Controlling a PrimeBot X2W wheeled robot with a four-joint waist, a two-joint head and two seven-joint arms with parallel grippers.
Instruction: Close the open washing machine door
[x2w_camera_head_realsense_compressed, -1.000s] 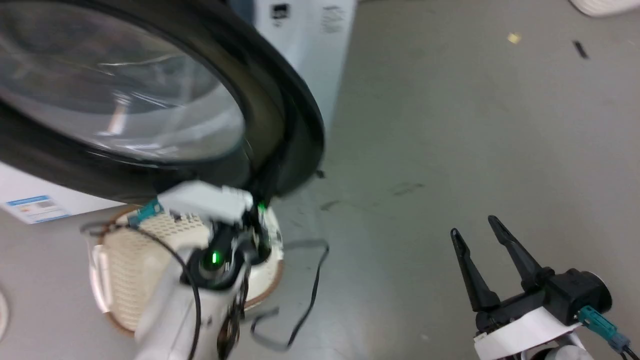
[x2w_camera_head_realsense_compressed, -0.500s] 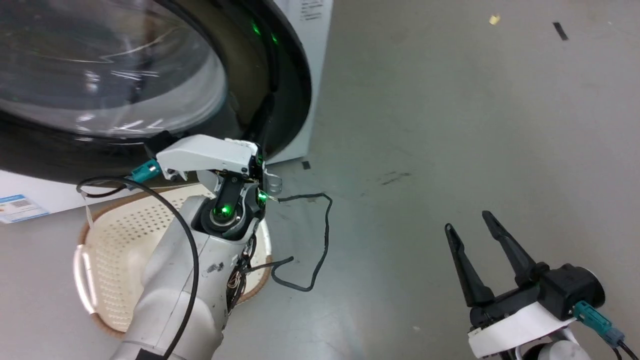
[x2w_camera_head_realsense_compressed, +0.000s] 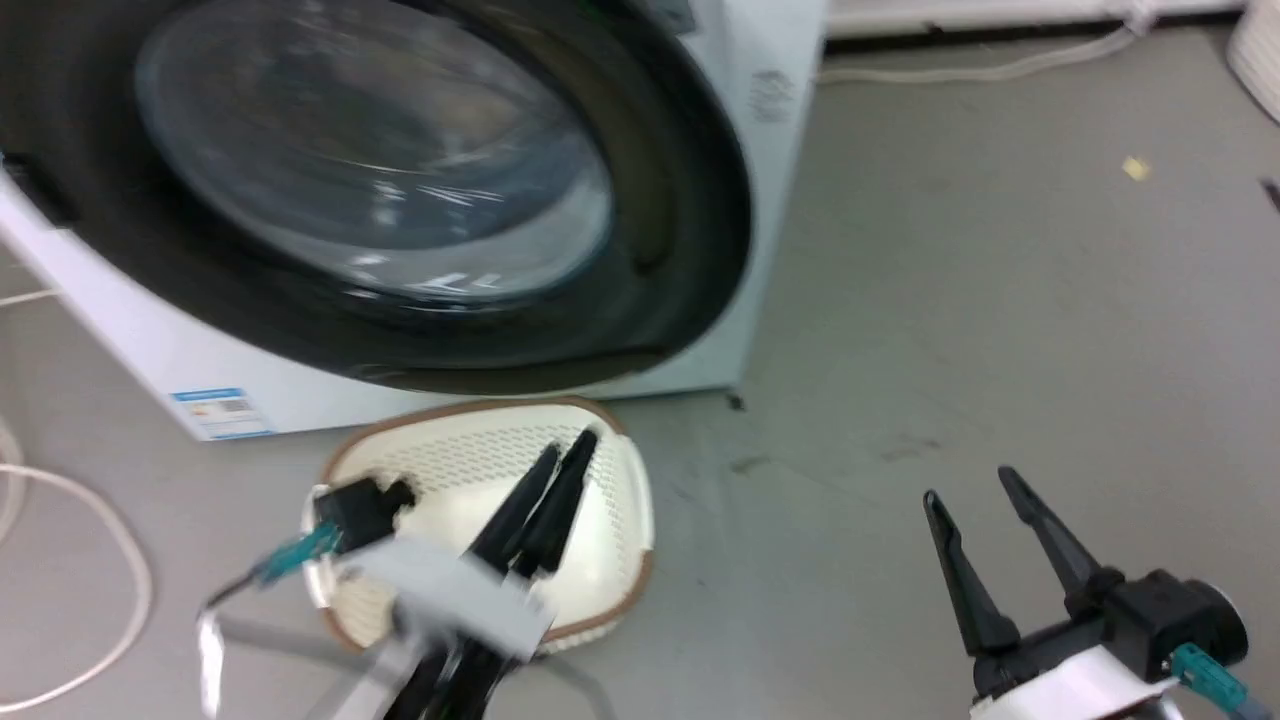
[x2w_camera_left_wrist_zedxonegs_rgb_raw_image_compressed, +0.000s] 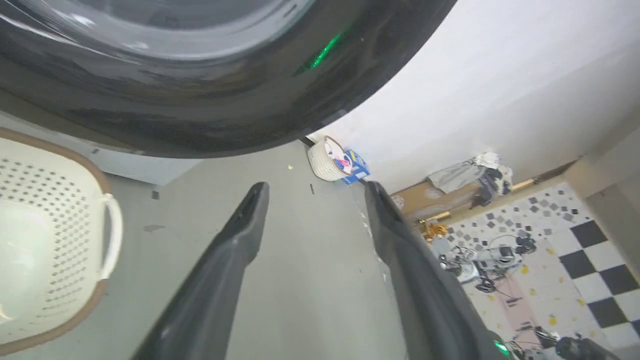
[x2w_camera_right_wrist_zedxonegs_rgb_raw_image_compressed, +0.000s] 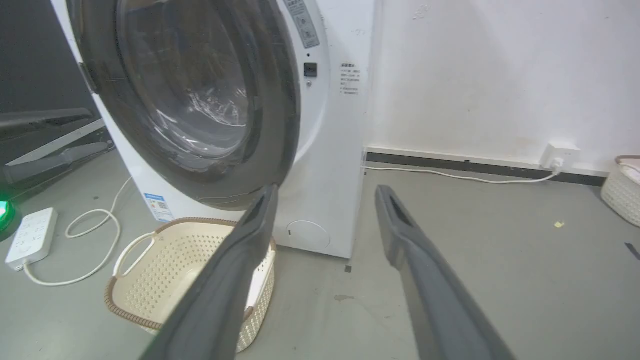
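Unreadable blue sticker (x2w_camera_head_realsense_compressed: 222, 412) low on the white washing machine (x2w_camera_right_wrist_zedxonegs_rgb_raw_image_compressed: 330, 150), cream holed basket (x2w_camera_right_wrist_zedxonegs_rgb_raw_image_compressed: 150, 285) beside it; left gripper (x2w_camera_left_wrist_zedxonegs_rgb_raw_image_compressed: 316, 187) and right gripper (x2w_camera_right_wrist_zedxonegs_rgb_raw_image_compressed: 326, 190) spread wide.

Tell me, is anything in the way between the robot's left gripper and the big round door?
Nothing visible is. The left gripper hangs over the cream basket on the floor, pointing up toward the lower rim of the washing machine door, with just open air between them. The basket sits below, not between.

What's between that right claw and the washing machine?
Just bare grey floor with a few small dark marks lies between the right gripper and the washing machine, as the head view shows.
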